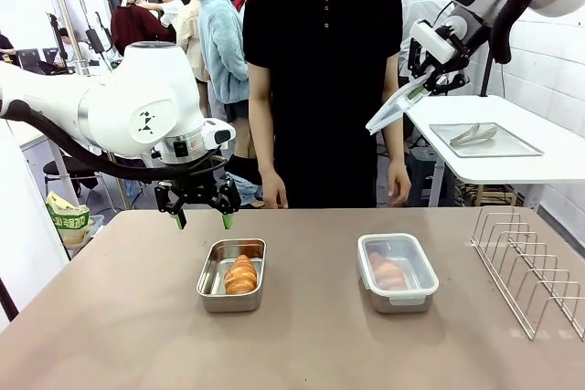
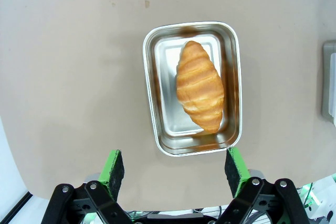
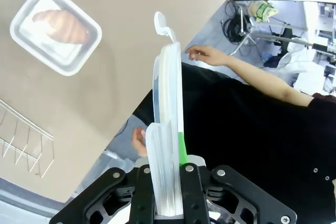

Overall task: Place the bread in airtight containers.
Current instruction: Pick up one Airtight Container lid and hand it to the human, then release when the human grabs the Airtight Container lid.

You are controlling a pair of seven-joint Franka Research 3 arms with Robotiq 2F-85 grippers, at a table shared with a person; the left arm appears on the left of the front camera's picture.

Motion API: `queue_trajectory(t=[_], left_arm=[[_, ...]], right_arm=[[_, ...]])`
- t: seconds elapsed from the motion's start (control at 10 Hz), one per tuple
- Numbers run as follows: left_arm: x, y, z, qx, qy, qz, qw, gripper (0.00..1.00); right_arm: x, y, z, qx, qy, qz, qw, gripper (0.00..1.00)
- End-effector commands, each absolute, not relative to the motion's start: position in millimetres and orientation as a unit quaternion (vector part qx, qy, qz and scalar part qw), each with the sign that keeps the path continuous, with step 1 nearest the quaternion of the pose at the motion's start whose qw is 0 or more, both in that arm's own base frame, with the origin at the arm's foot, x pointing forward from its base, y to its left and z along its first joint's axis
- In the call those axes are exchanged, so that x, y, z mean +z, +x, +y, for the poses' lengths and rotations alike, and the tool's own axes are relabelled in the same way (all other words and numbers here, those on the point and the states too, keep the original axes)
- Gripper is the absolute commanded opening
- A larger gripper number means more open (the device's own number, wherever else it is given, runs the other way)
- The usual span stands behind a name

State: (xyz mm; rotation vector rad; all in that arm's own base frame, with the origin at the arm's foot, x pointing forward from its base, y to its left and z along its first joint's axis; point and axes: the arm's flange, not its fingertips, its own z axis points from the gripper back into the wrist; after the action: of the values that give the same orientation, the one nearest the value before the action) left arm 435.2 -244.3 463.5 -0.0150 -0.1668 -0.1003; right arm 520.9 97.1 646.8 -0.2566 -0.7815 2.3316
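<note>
A golden croissant (image 1: 241, 274) lies in an open steel container (image 1: 205, 291) left of the table's middle. My left gripper (image 1: 203, 218) hovers open just behind and above it. Looking down from the left wrist, the croissant (image 2: 199, 85) rests lengthwise in the container (image 2: 149, 77), and the green pads (image 2: 111, 169) stand wide apart near its end. The other container (image 1: 399, 297) wears a translucent lid, with a croissant (image 1: 388, 271) under it; it also appears in the right wrist view (image 3: 79, 61). My right gripper (image 1: 430, 75) is raised high, shut on a translucent lid (image 3: 167, 129).
A person (image 1: 320, 70) stands at the far edge with both hands down. A wire rack (image 1: 530, 267) sits at the table's right side. A white side table holds a metal tray (image 1: 526, 148) with tongs behind it.
</note>
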Motion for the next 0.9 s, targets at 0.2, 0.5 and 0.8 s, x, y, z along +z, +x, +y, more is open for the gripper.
queue_trajectory(t=[0.2, 0.5, 0.8], left_arm=[[464.6, 435.4, -244.0, -0.048, -0.009, -0.084, 0.995, 1.00], [464.6, 435.4, -244.0, -0.048, -0.009, -0.084, 0.995, 1.00], [464.6, 435.4, -244.0, -0.048, -0.009, -0.084, 0.995, 1.00]], right_arm=[[649.0, 517.6, 97.1, 0.892, -0.101, -0.298, 0.325, 0.00], [649.0, 517.6, 97.1, 0.892, -0.101, -0.298, 0.325, 0.00], [649.0, 517.6, 97.1, 0.892, -0.101, -0.298, 0.325, 0.00]])
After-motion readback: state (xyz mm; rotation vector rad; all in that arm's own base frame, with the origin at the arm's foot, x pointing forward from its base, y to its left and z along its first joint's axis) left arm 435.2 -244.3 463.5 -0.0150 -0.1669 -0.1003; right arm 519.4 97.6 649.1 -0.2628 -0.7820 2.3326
